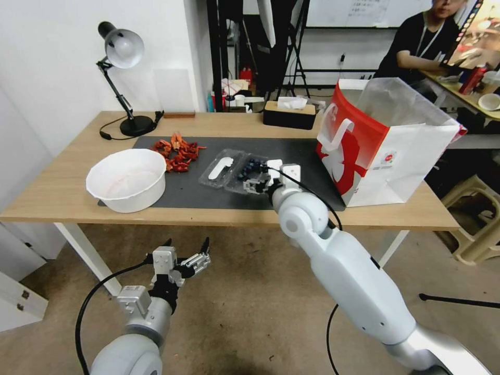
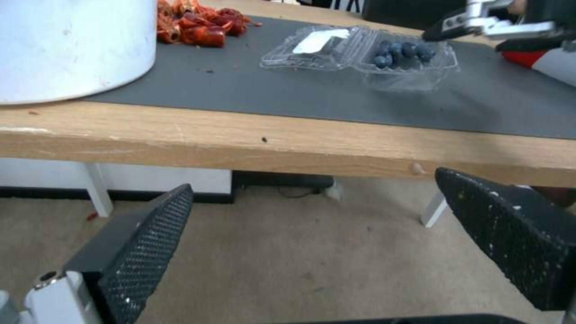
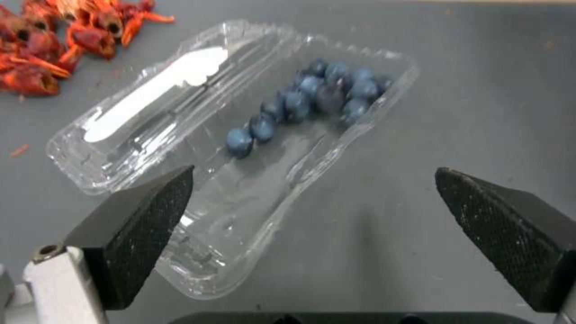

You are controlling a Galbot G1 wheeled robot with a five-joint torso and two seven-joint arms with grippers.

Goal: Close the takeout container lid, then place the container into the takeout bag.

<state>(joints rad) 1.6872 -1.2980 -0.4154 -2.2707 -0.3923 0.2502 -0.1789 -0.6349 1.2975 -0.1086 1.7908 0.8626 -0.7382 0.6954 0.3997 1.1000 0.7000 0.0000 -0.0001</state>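
Wooden table (image 1: 62, 195) carries a dark mat (image 1: 208, 195) above beige floor (image 1: 250, 302).

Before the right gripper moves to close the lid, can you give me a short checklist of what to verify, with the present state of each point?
1. The lid lies open and flat beside the berry half: ok.
2. Blueberries all sit inside the takeout container: ok.
3. Right gripper is open, low over the container's near end: ok.
4. Red scraps lie apart from the lid: ok.
5. Takeout bag stands upright, mouth open: ok.
6. Left gripper is open, parked below the table edge: ok.
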